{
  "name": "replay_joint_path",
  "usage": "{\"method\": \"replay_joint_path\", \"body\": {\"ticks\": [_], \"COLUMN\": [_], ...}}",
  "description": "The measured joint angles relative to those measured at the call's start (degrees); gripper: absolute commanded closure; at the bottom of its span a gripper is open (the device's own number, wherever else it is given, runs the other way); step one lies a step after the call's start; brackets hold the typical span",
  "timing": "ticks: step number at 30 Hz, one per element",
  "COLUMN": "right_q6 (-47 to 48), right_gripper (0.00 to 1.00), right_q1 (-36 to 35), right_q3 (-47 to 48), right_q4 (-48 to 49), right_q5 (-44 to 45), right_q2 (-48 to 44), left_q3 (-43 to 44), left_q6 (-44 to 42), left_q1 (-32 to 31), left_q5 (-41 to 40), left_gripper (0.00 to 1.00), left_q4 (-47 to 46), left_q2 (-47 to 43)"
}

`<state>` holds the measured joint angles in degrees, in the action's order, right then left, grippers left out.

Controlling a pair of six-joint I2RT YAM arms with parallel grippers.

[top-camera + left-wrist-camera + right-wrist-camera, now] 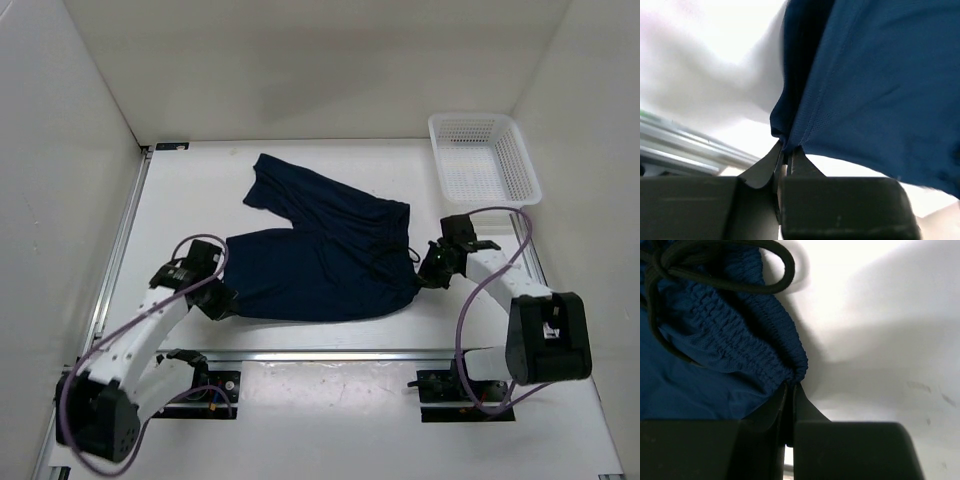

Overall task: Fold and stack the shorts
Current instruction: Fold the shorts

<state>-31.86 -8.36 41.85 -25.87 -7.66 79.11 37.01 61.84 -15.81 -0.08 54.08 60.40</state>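
Shorts (320, 250) lie spread mid-bench (190, 190), one leg angled toward the far edge. Left claw (222, 302) clenched on a leg hem, near-left; right claw (430, 272) clenched on the waistband, right side.

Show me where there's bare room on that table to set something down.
The widest bare table lies at far left, between the side rail and the shorts. A narrower strip runs behind the shorts toward the basket. It is crowded along the shorts' near edge, where the left gripper and right gripper pinch the fabric.
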Motion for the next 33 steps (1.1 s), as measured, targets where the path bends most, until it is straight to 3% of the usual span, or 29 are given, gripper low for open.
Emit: {"method": "replay_joint_path", "body": {"ticks": [5,13,22,32,33], "right_q6": [-0.92,-3.80,-5.22,-6.64,-6.69], "right_gripper": [1.00,1.00,1.00,1.00,1.00], "right_q1": [0.07,0.04,0.07,1.73,2.19], "right_q3": [-5.75,-3.15,9.99,26.32,28.94], "right_q4": [-4.55,-17.33,-25.55,-24.68,-24.39], "right_q5": [0.11,0.50,4.26,8.83,9.42], "right_q2": [-9.86,-23.96,-21.88,-0.52,2.58], "left_q3": [4.28,25.73,58.62,104.50,108.10], "left_q6": [0.07,-4.35,-13.77,-23.04,-23.58], "left_q1": [-0.22,-1.18,-1.46,0.31,0.55], "left_q5": [-1.01,-6.82,-12.52,-10.71,-9.94], "left_gripper": [0.90,0.90,0.90,0.90,0.75], "left_q4": [7.04,13.22,12.50,14.43,13.90], "left_q2": [-12.50,-2.86,26.80,67.91,71.63]}}
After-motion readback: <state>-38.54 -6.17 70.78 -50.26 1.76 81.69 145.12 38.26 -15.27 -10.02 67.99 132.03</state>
